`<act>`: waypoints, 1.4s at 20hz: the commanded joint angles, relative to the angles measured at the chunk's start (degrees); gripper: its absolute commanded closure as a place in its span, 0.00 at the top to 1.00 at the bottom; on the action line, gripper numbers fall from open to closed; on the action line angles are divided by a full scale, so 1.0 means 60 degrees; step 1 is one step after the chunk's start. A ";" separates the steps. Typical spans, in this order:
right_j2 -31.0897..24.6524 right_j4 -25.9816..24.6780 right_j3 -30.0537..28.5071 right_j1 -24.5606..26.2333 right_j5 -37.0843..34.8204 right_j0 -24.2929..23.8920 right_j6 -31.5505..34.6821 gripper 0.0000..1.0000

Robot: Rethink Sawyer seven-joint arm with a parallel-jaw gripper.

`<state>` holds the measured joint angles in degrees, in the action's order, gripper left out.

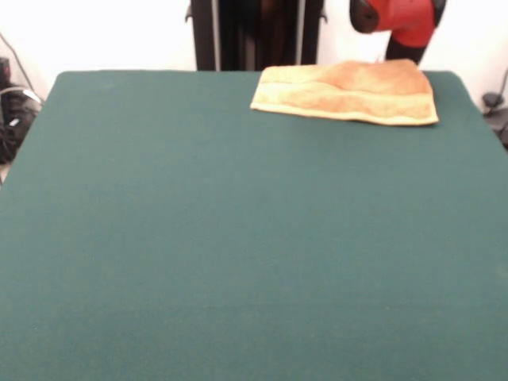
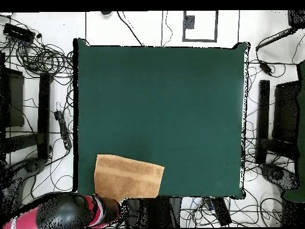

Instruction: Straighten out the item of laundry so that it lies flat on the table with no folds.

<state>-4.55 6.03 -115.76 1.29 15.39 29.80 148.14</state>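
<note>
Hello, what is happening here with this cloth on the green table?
Nothing is handling it at this moment. A yellow-orange towel lies near one corner of the green table, at the robot's side, and seems folded over itself, with a paler strip showing. The red arm is drawn back beyond the table's edge; its end effector is not visible.

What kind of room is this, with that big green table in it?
Probably a robotics lab or test bench. A red and black robot arm stands by the large dark green felt-topped table, tangled cables litter the floor, and a small yellow-orange terry towel lies near one corner.
</note>
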 commanded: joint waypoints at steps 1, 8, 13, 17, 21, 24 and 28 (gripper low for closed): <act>-0.0791 -0.0065 -0.0758 -0.2021 -0.1203 -0.0203 0.0841 1.00; -0.1317 -0.0200 -0.2539 -0.4458 -0.2992 -0.0888 0.0865 1.00; -0.1460 -0.0230 -0.2708 -0.4821 -0.3241 -0.1092 0.0881 1.00; -0.1176 -0.0158 -0.2512 -0.5286 -0.3715 -0.1047 0.0770 1.00; -0.1057 -0.0410 -0.1976 -0.5708 -0.4992 -0.1559 0.0072 1.00; -0.0455 -0.0738 -0.1071 -0.5599 -0.4891 -0.1388 -0.0267 1.00; -0.0102 -0.1052 -0.0049 -0.5325 -0.5363 -0.1301 -0.0464 1.00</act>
<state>-6.26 0.55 -129.26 -31.25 -10.67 22.06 148.14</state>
